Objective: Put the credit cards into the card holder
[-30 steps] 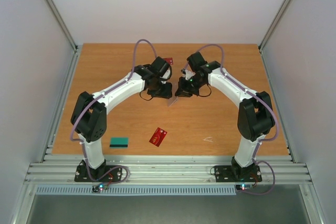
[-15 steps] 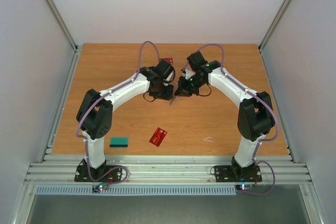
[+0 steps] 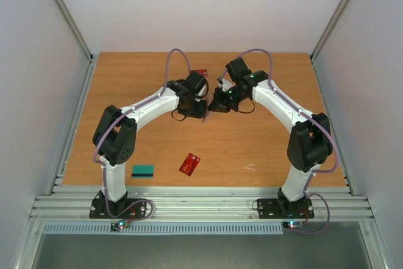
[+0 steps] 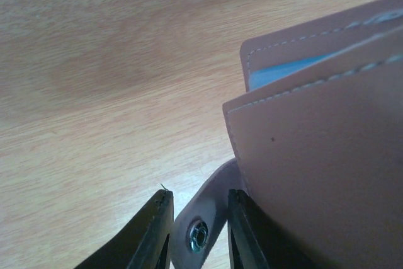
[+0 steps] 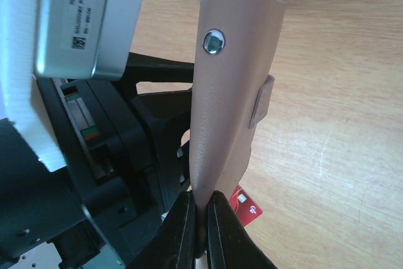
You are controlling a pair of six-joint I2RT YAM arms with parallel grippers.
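The table [image 3: 126, 92] is a matte orange-brown wooden board with fine grain. The left arm [image 3: 148, 106] and right arm [image 3: 280, 102] are white shells with black joints, bent inward so their wrists meet a little toward 12 o'clock from the board's middle.

Between them the card holder [image 5: 227, 92] stands on edge off the wood. It is smooth tan leather, flat and folded, with pale stitching along its rims and a light blue lining [image 4: 283, 70] showing in the slot. The right gripper [image 5: 200, 222] is clamped on its upper edge, black fingers [image 5: 182, 218] pressed flat on either face. The left gripper [image 4: 199, 203] sits at the holder's 9 o'clock side. Its jaws stand narrowly apart with the rounded strap [image 4: 211, 209] between them, and I cannot tell whether they pinch it.

One red card [image 3: 189, 164], thin and glossy with pale print, lies tilted at 6 o'clock on the board. The teal-green card [image 3: 143, 170] lies flat at 7 o'clock. A second red card [image 3: 201, 72] peeks out at 12 o'clock from the left wrist. A white scrap [image 3: 250, 168] rests at 5 o'clock. A round metal stud [image 5: 214, 41] shines near the holder's far end, and another sits on the strap.

Since a second ago the left arm has reached further toward 3 o'clock, its elbow shifted inward. The right wrist has drawn slightly toward 12 o'clock, and the holder has gone with it. The loose cards have not moved
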